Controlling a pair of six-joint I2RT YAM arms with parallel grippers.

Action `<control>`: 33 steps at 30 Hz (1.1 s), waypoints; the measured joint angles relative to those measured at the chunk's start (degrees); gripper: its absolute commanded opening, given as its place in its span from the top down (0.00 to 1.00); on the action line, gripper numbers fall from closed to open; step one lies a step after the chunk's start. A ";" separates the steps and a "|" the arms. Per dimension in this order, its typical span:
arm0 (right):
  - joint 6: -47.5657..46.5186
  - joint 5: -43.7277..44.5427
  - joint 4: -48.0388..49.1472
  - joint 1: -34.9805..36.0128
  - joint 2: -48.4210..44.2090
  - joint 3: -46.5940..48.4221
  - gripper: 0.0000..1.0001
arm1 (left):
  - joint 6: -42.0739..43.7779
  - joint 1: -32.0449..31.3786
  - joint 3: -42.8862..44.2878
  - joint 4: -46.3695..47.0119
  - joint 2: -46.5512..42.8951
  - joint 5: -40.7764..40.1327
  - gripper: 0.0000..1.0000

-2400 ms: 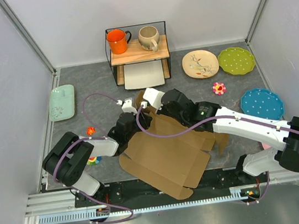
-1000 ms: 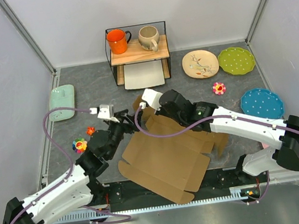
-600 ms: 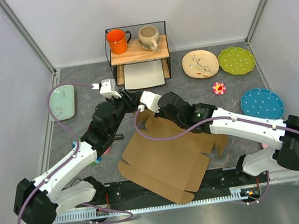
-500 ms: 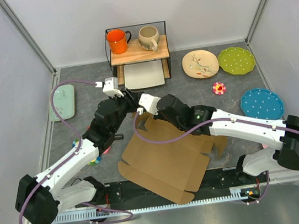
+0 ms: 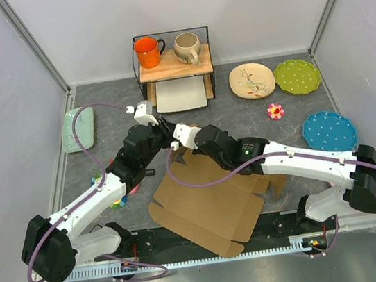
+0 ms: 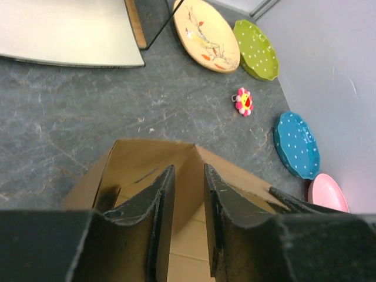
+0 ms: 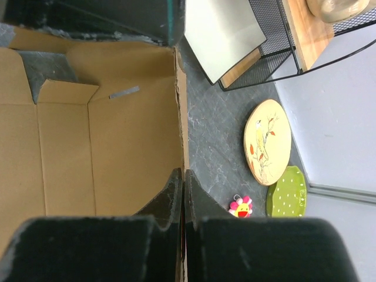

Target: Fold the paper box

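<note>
The paper box point(image 5: 206, 198) is a brown die-cut cardboard sheet lying mostly flat at the table's front middle, with its far flap raised. My right gripper point(image 5: 178, 144) is shut on that raised flap's edge. In the right wrist view the thin cardboard edge point(image 7: 181, 117) runs into the closed gripper point(image 7: 183, 176). My left gripper point(image 5: 165, 127) is at the box's far corner. In the left wrist view the gripper point(image 6: 189, 176) is open, with its fingers point(image 6: 161, 194) on either side of a folded cardboard corner point(image 6: 147, 158).
A wire shelf at the back holds an orange mug point(image 5: 149, 50) and a beige mug point(image 5: 187, 46), with a white tray point(image 5: 181, 94) beneath. Cream point(image 5: 251, 79), green point(image 5: 297, 76) and blue point(image 5: 329, 130) plates and a flower toy point(image 5: 275, 110) lie to the right. A pale green dish point(image 5: 78, 128) lies to the left.
My left arm has risen at the box's far corner. My right gripper has kept hold of the raised flap and has barely moved.
</note>
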 measured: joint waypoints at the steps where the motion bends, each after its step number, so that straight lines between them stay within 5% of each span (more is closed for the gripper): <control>1: -0.09 0.24 0.02 0.09 0.02 -0.17 1.00 | -0.72 0.02 -0.48 -0.20 -0.17 0.07 0.67; 16: -2.47 3.91 2.36 1.40 1.11 -1.07 1.00 | -6.38 0.13 -7.13 0.72 -1.60 3.43 0.65; 24: -5.31 7.08 4.94 2.34 1.31 -2.95 1.00 | -6.01 1.64 -8.66 -5.25 -13.81 -1.16 0.32; 29: -6.58 8.00 5.97 2.49 1.31 -3.50 1.00 | -4.68 3.76 -11.93 -5.66 -24.83 -4.96 0.26; 33: -7.28 8.20 6.40 2.54 1.31 -3.67 1.00 | -3.10 3.76 -15.52 -5.25 -23.67 -4.63 0.26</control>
